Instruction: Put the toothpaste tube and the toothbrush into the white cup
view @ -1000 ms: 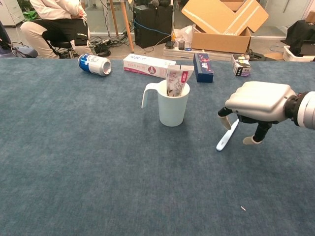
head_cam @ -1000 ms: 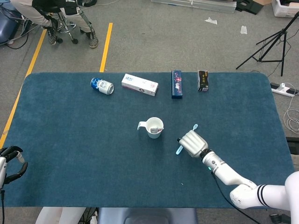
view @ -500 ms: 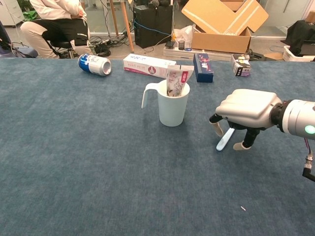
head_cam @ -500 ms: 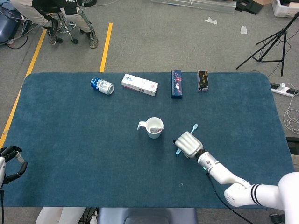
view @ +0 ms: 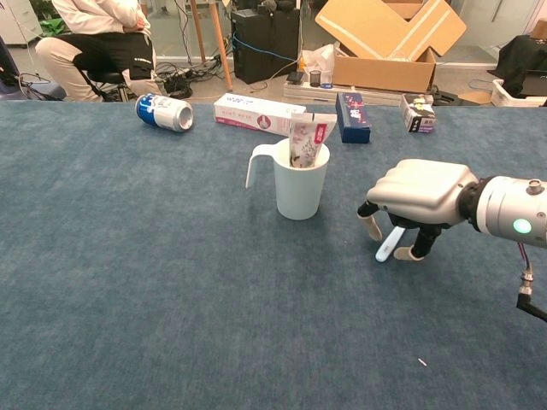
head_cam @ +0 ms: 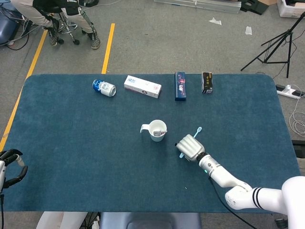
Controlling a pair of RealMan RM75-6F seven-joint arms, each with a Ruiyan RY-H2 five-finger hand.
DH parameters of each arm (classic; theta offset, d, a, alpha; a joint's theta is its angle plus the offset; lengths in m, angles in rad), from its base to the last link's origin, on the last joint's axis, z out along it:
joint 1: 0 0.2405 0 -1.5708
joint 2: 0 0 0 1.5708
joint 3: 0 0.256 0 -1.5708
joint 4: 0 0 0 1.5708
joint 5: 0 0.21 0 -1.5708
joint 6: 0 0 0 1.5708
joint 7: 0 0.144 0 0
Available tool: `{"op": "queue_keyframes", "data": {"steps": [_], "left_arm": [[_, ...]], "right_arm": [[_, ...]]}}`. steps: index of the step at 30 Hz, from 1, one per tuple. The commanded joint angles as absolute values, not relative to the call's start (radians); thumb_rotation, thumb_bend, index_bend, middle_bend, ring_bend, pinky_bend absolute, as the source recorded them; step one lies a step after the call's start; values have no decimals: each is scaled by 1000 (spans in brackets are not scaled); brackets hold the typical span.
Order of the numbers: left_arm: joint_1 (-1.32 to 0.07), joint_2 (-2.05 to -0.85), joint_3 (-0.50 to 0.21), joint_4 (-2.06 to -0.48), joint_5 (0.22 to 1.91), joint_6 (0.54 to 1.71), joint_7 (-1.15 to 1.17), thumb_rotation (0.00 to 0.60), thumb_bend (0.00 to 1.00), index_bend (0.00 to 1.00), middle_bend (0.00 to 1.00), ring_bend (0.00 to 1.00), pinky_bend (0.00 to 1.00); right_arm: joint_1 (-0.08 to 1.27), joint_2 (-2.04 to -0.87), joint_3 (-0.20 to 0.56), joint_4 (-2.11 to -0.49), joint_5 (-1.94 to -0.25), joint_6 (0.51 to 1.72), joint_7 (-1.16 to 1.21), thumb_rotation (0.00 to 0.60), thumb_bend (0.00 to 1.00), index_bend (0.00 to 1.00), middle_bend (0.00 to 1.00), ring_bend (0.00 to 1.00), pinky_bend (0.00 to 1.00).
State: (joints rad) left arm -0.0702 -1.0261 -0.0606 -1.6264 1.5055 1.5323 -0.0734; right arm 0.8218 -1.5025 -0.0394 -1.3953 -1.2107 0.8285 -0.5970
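Cup (view: 300, 186) stands mid-surface (view: 128, 282), tube (view: 306, 143) upright inside, seen in both views. Right hand (view: 419, 195) just right of cup, fingers (view: 372, 224) curled down around toothbrush (view: 389, 244); grip unclear. Left hand (head_cam: 10, 164), far left of cup, head view only, fingers loosely curled.

Cup (view: 300, 186) white; toothbrush (view: 390, 243) lt blue; table (view: 128, 282) dk teal; can (view: 164, 112) blue/white.

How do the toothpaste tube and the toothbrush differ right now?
The toothpaste tube stands upright in the cup; the toothbrush lies flat on the table beside the cup. The tube stands free of both hands; the toothbrush lies under the right hand, fingers on either side. The tube is wide, the toothbrush thin.
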Motion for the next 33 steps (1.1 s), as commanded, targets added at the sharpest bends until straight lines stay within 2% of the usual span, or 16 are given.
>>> {"op": "queue_keyframes", "data": {"steps": [1,33], "left_arm": [[-70,-1026,-61,-1627,1505,1533,-73,600,320,599,392,365,440],[-69,-1022,-61,-1630,1506,1535,-78,600,321,598,392,365,440]], "right_arm": [[823,-1504,-35,-1397,-1203,822,-603,600,205,487,1000,1000,1000],[822,-1527,-20,-1378,-1180,797,-646,600,212,525,1000,1000,1000]]}}
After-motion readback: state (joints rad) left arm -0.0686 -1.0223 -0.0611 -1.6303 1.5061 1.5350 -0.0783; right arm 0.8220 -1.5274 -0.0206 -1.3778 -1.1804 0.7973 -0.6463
